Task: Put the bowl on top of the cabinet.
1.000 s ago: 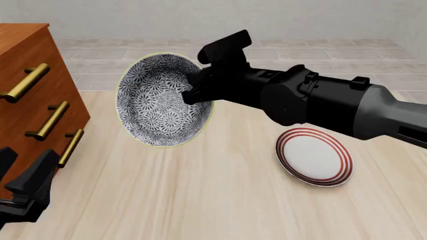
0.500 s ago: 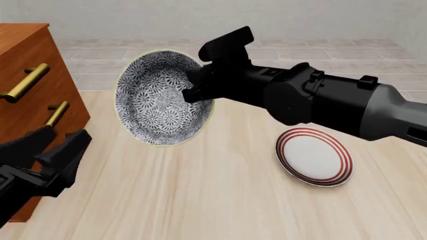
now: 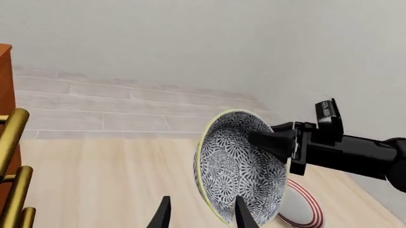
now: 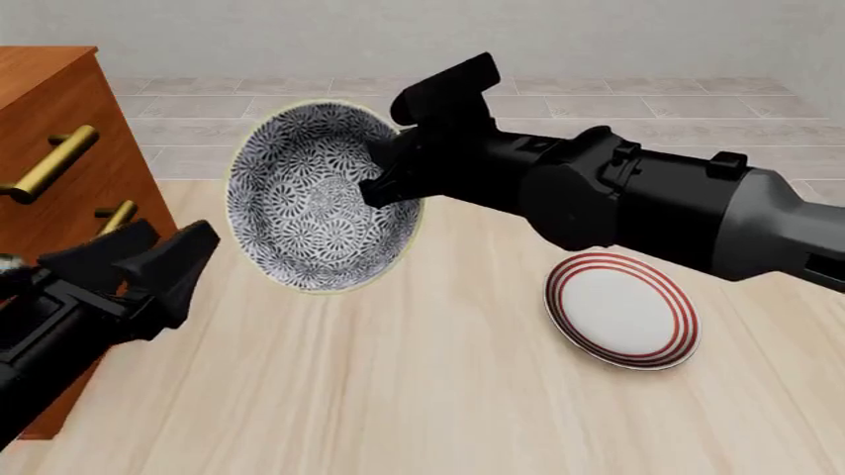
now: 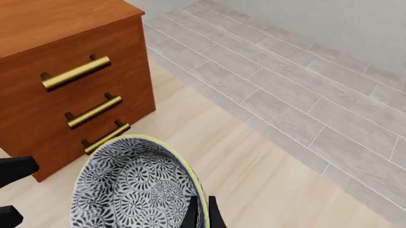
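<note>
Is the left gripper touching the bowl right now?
Apart. In the front view the left gripper, open, sits beside the bowl with bare table showing between them; the right gripper holds the bowl's rim.

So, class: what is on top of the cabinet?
Nothing shows on the cabinet top in the right wrist view, though its far part is out of frame. The bowl hangs tilted in the right gripper.

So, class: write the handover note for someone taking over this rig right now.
Right hand: shut on the rim of the bowl, holding it tilted in the air, above the table.
Left hand: open, empty, raised near the bowl, between it and the cabinet.
Done: bowl lifted.
Left: carry it over the cabinet, set it on top, release. The red-ringed plate stays on the table.
</note>
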Controlling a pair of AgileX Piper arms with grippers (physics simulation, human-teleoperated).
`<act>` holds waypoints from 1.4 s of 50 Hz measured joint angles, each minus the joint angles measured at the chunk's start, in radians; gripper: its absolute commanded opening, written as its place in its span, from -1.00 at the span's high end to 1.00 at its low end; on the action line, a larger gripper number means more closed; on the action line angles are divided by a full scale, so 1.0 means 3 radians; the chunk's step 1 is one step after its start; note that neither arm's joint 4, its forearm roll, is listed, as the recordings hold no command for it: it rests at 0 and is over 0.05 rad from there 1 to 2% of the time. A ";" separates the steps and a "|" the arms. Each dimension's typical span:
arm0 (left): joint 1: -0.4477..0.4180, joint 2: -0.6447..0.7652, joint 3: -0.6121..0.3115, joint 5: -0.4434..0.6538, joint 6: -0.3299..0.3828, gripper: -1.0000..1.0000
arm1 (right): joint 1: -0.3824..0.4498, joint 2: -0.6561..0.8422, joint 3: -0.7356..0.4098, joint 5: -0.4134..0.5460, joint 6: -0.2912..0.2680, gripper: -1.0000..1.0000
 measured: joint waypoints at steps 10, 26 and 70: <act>-0.0044 0.0250 -0.0036 -0.0233 -0.0073 -1.00 | -0.0010 -0.0014 0.0005 0.0004 -0.0028 1.00; -0.0055 0.0568 -0.0066 -0.0525 -0.0145 -1.00 | 0.0005 -0.0034 0.0000 0.0013 -0.0033 1.00; -0.0186 0.1466 -0.0241 -0.1215 -0.0270 -1.00 | 0.0033 -0.0081 -0.0005 0.0048 -0.0052 1.00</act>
